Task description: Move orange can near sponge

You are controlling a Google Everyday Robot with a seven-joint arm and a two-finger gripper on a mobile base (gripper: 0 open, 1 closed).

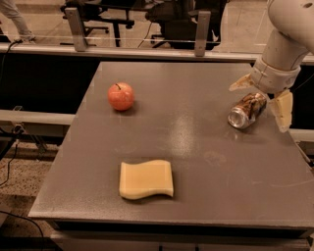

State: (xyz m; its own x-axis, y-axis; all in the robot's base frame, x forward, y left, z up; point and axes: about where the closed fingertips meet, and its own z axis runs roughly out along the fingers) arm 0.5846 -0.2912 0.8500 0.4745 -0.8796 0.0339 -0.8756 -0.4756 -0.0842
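Nearest the camera, well apart from the gripper [258,108] and down to its left as the view shows it, the pale-yellow sponge [146,179] lies flat on the grey table [221,196], its wavy edges facing front and back. Farther in, at the table's right side, the gripper hangs low over the surface with its two cream-coloured fingers [280,109] spread wide and nothing in their hold. One finger points out to the left, the other slants down on the right. The orange can [247,111] lies on its side on the table just under and between those fingers, its silver end turned toward the camera and to the left and its mottled body running back under the wrist. Whether either finger touches it cannot be told. The can and the sponge are well apart. Far to the left of the gripper and slightly farther back, a red-orange apple [120,96] with a stem sits upright on the table. The white arm [284,39] rises from the gripper toward the upper right corner. Beyond the table's far edge, behind the gripper, runs a metal rail [147,50] with upright posts [74,24], and past it stand dark office chairs [108,12].
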